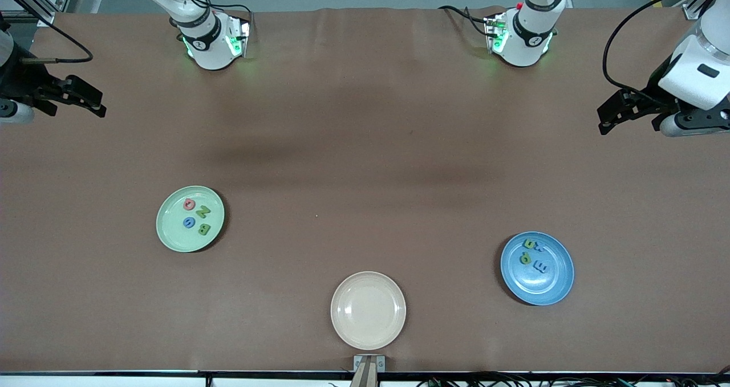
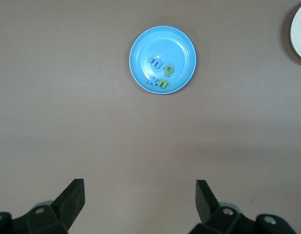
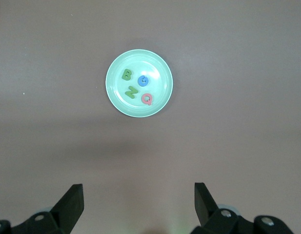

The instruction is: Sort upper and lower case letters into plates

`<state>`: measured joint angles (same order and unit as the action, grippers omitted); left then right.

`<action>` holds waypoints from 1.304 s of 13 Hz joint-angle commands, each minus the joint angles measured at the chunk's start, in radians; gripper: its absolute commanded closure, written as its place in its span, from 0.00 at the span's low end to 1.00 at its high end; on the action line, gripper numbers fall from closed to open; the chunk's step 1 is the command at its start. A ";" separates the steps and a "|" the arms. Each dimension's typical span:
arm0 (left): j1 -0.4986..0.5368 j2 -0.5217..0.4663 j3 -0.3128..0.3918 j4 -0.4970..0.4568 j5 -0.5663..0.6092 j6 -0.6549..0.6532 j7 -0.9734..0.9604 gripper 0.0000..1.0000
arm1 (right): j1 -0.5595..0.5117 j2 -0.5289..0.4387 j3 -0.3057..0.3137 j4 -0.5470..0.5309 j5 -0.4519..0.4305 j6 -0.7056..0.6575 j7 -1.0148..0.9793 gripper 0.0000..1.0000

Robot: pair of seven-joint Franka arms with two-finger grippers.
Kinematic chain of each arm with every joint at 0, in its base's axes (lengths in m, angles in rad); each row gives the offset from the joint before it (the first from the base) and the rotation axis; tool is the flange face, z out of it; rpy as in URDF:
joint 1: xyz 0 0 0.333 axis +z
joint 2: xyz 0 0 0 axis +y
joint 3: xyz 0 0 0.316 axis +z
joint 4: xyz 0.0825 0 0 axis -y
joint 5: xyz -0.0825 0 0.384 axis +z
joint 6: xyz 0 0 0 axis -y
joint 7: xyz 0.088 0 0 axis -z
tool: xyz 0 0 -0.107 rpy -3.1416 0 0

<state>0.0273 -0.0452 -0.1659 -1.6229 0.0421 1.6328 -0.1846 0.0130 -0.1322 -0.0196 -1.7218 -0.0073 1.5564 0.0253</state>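
The mint green plate [image 1: 174, 234] lies toward the right arm's end of the table. It holds a red Q [image 1: 189, 204], a green N [image 1: 203, 211], a blue G [image 1: 189, 223] and a green B [image 1: 204, 229]. It also shows in the right wrist view [image 3: 117, 95]. The blue plate [image 1: 544, 289] lies toward the left arm's end and holds a green n [image 1: 529, 243], a blue x [image 1: 539, 249], a green p [image 1: 525, 257] and a blue m [image 1: 540, 267]. It also shows in the left wrist view [image 2: 182, 48]. My right gripper [image 1: 94, 103] [image 3: 139, 202] and left gripper [image 1: 603, 120] [image 2: 140, 200] hang open and empty over the table's two ends.
An empty beige plate [image 1: 368, 330] lies between the two plates, nearest the front camera, and shows at the edge of the left wrist view [image 2: 299, 29]. The two arm bases [image 1: 208, 42] [image 1: 522, 36] stand at the table's edge farthest from the camera.
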 commanded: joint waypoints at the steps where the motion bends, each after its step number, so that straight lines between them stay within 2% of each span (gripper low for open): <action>1: 0.006 -0.011 0.000 0.003 -0.021 0.005 0.019 0.00 | -0.008 -0.024 -0.006 -0.039 0.032 0.034 -0.033 0.00; 8: 0.006 -0.015 0.002 0.003 -0.019 0.004 0.020 0.00 | -0.007 -0.009 -0.008 -0.035 0.035 0.103 -0.036 0.00; 17: 0.005 -0.012 0.000 0.034 -0.010 -0.008 0.017 0.00 | -0.011 0.045 -0.008 0.010 0.035 0.093 -0.033 0.00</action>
<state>0.0272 -0.0484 -0.1654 -1.6065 0.0421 1.6345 -0.1846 0.0128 -0.1046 -0.0282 -1.7320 0.0157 1.6540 0.0063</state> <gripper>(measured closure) 0.000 0.000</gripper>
